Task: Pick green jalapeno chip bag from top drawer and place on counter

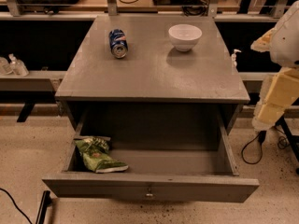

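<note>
Plainly, nothing is done yet: the green jalapeno chip bag [97, 156] lies in the open top drawer [149, 186], well apart from the gripper [270, 112], which hangs beside the surface [154, 73]. The gripper is open.

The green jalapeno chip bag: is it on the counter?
No, the chip bag lies in the open top drawer; the gripper is in view at right.

Arm [279, 94] cut off at right edge, hand in view.
</note>
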`<state>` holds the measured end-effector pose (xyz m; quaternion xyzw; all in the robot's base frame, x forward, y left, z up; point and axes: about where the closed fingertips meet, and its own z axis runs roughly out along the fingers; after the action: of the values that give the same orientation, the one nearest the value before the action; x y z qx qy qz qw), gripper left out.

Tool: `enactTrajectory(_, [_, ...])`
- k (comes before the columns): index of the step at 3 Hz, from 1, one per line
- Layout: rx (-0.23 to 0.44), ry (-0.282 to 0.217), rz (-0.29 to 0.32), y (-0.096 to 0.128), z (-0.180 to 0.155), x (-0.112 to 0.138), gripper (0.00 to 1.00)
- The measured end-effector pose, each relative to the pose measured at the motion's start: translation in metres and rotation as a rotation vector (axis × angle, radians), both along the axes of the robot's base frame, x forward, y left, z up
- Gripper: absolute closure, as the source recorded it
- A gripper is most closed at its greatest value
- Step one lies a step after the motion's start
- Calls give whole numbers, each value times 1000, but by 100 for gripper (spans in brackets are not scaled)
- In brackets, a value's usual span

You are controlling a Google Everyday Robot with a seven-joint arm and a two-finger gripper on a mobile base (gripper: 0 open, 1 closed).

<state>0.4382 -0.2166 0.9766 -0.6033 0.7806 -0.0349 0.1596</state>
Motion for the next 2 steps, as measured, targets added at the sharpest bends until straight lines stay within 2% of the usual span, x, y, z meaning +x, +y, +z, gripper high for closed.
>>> enactTrajectory(1, [11,4,4,4,-4,1,0])
enactTrajectory(2, [155,66,58,65,-56,9,0])
